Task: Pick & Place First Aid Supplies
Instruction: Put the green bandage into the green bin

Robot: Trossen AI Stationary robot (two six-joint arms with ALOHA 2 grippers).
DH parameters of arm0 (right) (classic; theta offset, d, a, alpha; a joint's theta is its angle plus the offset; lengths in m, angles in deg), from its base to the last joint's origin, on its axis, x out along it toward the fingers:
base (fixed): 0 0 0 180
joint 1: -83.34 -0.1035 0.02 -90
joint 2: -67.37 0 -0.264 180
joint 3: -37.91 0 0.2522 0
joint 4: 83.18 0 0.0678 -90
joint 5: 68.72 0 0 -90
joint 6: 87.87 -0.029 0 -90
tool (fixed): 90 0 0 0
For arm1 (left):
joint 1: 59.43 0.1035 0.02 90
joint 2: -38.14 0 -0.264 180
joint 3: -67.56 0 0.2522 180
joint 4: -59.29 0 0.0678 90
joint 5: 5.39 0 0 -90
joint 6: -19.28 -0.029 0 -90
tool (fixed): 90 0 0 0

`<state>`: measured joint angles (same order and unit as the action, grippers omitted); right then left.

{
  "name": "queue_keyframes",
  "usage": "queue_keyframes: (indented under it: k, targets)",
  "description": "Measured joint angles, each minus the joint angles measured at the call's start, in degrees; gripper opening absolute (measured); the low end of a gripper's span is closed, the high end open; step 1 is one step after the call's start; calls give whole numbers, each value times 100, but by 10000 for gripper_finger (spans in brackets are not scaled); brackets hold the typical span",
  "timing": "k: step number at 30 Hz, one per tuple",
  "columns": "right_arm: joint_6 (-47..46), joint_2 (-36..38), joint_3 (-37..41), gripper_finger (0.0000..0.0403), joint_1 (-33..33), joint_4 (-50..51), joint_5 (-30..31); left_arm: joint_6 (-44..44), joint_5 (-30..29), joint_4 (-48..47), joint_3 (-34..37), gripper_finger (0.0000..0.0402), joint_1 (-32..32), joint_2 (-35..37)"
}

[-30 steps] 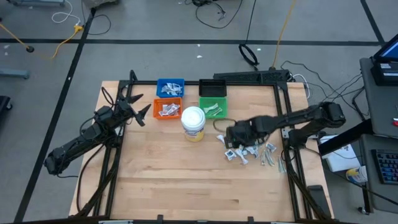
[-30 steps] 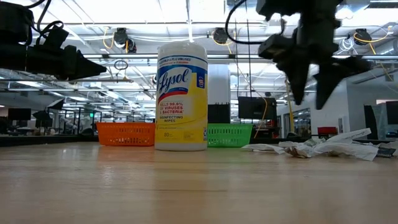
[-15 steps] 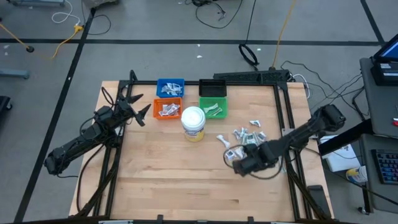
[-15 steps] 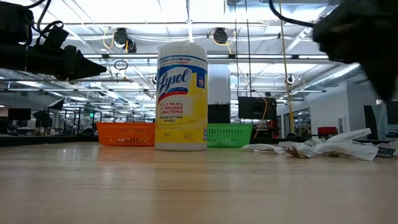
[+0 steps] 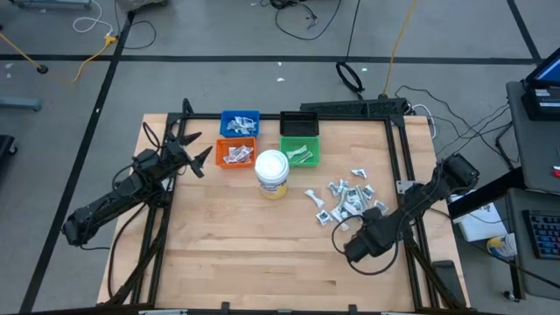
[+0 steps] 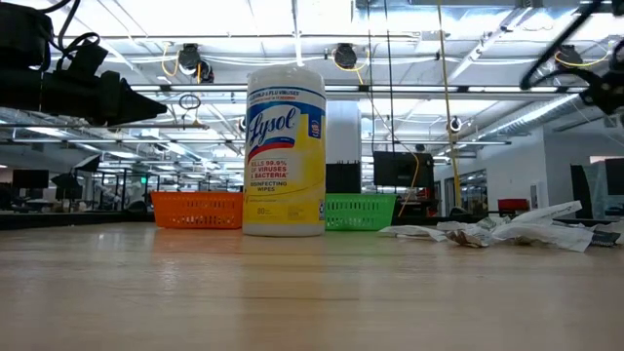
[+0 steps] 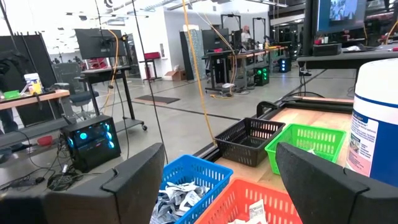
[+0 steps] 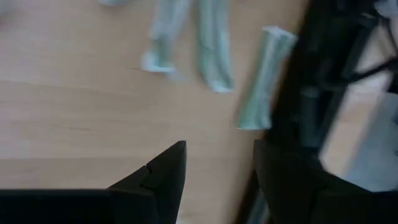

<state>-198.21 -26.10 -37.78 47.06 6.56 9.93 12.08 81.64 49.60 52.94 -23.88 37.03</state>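
Wooden and pale, the surface [image 5: 227, 245] sat inside a black frame in a large workshop hung with ceiling lights and crowded with benches and monitors. Loose first aid supplies [image 5: 346, 199] lay scattered on its right side, with a few wrapped strips [image 8: 214, 37] close to the frame's edge in the right wrist view; more packets already filled the blue bin [image 5: 239, 123], the orange bin [image 5: 235, 154] and the green bin [image 5: 300, 151], while the black bin [image 5: 297, 122] looked bare. The packets appeared light, thin and crinkly, likely to slide or flex under pressure and hard to lift flat off the wood, so a pinch across a raised corner or the narrow width of a strip seemed the soundest hold. The right gripper [image 8: 214, 180] hovered near the front right of the surface, just past the heap, its jaws partly apart with nothing between them. The left gripper [image 7: 217, 180] waited at the back left beside the bins, jaws spread wide and holding nothing. A white-lidded canister [image 6: 285, 151] stood between the orange and green bins, its yellow label reading "Lysol" in blue script, with "Disinfecting Wipes" and "99.9% of viruses & bacteria" below; print on the packets was too small to read.
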Motion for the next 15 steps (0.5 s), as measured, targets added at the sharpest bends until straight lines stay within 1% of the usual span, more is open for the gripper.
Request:
queue_keyframes:
  k: [4, 7, 15]
  targets:
    - [123, 0, 154, 183, -23, -26, -391, 0, -1, 0, 0, 310, 1, 1]
    - [128, 0, 298, 183, -23, -231, -389, 0, 0, 0, 0, 310, 1, 1]
    - [150, 0, 1117, 183, -23, -452, -400, 0, 0, 0, 0, 310, 1, -1]
